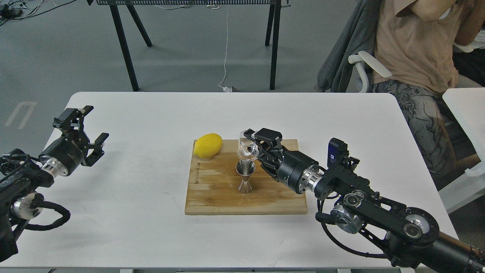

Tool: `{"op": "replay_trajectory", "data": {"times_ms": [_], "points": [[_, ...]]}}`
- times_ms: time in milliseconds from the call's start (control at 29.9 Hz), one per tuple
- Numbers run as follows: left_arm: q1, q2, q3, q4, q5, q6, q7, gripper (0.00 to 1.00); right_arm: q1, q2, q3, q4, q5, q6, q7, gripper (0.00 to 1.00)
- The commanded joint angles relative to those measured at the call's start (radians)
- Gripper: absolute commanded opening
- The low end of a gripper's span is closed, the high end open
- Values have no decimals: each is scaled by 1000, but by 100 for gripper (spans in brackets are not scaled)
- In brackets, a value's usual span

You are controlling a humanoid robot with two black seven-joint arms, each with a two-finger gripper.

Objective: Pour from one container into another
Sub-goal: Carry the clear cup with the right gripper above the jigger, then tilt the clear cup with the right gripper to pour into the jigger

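A small clear glass cup hangs just above the shiny steel jigger, held in my right gripper, which is shut on it. The cup looks tilted to the left, its lower edge close to the jigger's rim. The jigger stands upright near the middle of a wooden cutting board. Far off at the table's left edge, my left gripper is open and holds nothing.
A yellow lemon lies at the board's back left corner. The board rests on a white table. A seated person on a chair is beyond the table's far right corner. Black table legs stand behind.
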Motion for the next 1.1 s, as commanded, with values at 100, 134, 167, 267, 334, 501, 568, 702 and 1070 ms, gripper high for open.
{"op": "replay_trajectory", "data": {"times_ms": [100,134,167,267,334,501,568,702,1070], "points": [[0,0,1,0,-12,0,0,99,18,-2,-27,-11,-37,0,0,37],[0,0,1,0,-12,0,0,99,18,-2,-29,-11,-40,0,0,37],[0,0,1,0,-12,0,0,99,18,-2,-32,-11,-40,0,1,37],[0,0,1,0,-12,0,0,99,18,-2,-34,-16,-47,0,1,37],[0,0,1,0,-12,0,0,99,18,-3,-35,-17,-60,0,3,37],[0,0,1,0,-12,0,0,99,18,-7,-35,-23,-71,0,3,37],[0,0,1,0,-12,0,0,99,20,-7,-35,-25,-73,0,3,37],[0,0,1,0,-12,0,0,99,26,-16,-49,-31,-105,-1,3,37],[2,0,1,0,-12,0,0,99,53,-20,-66,-39,-109,0,12,38]]}}
